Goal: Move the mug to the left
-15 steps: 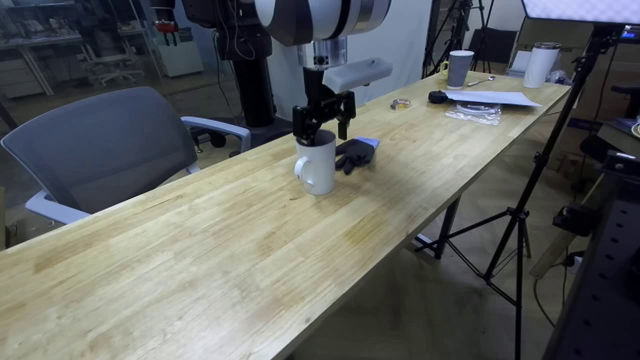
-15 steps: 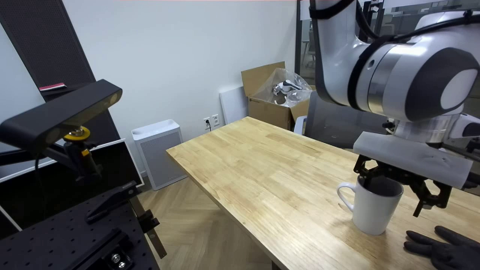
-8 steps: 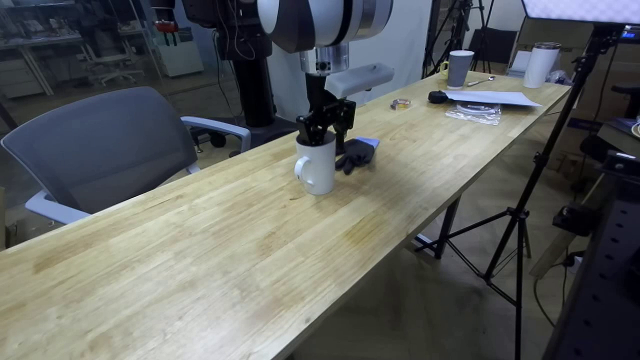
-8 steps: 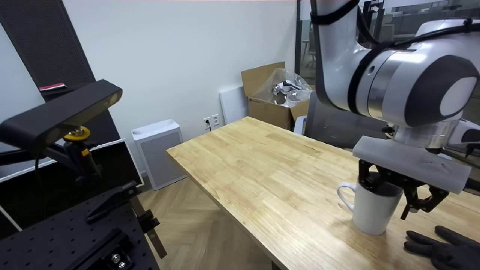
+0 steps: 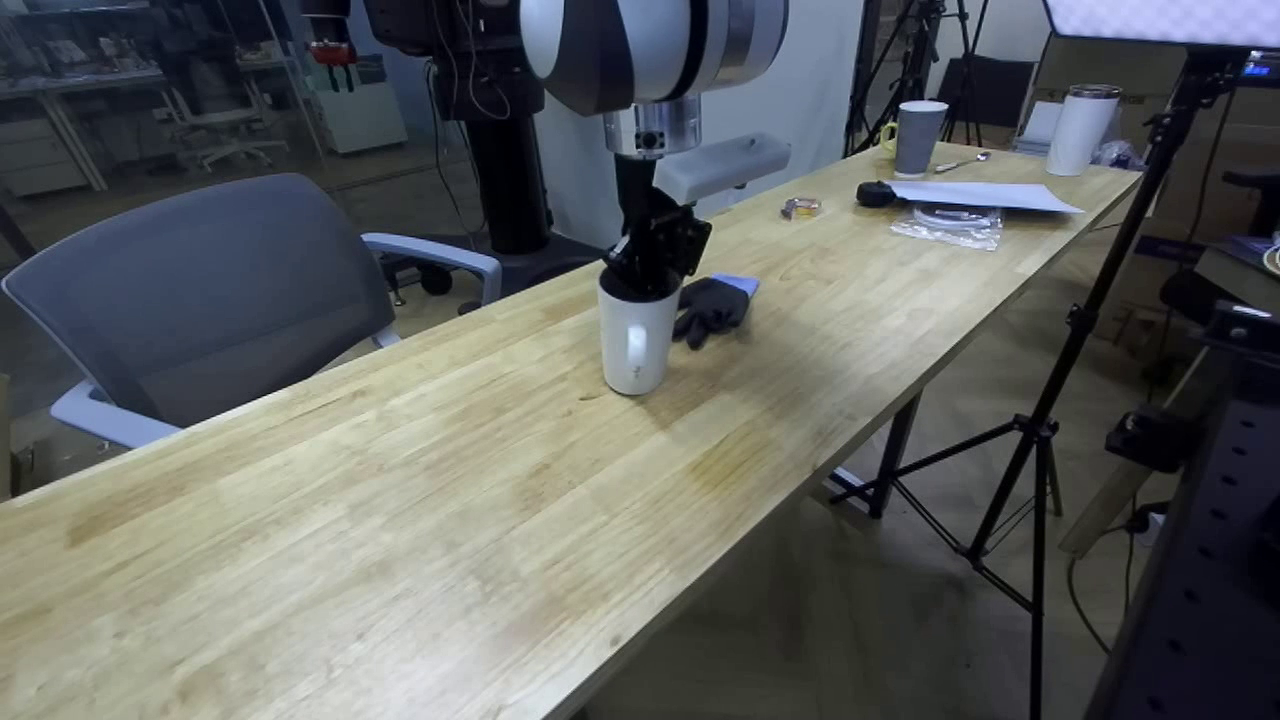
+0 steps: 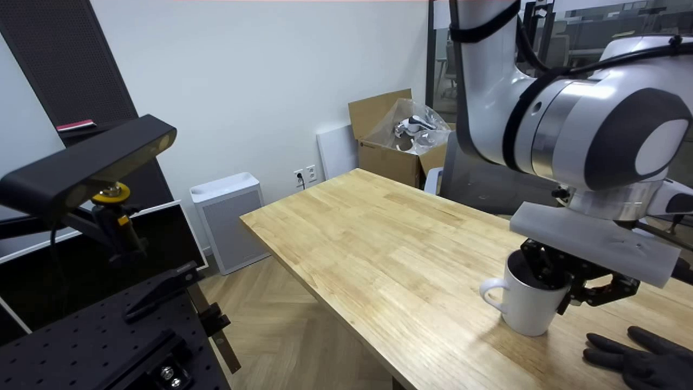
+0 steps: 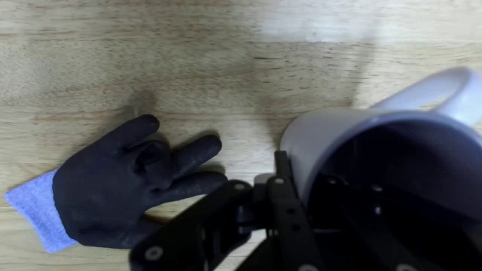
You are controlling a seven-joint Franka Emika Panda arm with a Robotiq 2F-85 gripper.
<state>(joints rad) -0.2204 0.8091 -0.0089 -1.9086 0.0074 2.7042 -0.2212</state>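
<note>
The white mug (image 5: pixel 622 345) rests on the table (image 5: pixel 480 480), its dark inside visible from above. Its handle (image 5: pixel 637 350) points toward the camera in an exterior view and to the upper right in the wrist view. My gripper (image 6: pixel 559 290) is shut on the mug's wall, on the side away from the handle. One finger is down inside the mug, mostly lost in the dark there. The other finger (image 7: pixel 282 165) presses along the outer wall in the wrist view. Whether the mug's base sits fully flat cannot be told.
A dark glove with a blue cuff (image 7: pixel 109 184) lies close beside the mug and the outer finger. Farther along the table stand a grey cup (image 5: pixel 918 142), a white tumbler (image 5: pixel 1080 135), paper (image 5: pixel 985 195) and a tape roll (image 5: pixel 800 208). An office chair (image 5: pixel 210 300) borders one long edge.
My gripper has come down slightly and closed from wide open onto the mug's wall. The mug has turned, its handle swinging round, and shifted a little. The glove has stayed put.
</note>
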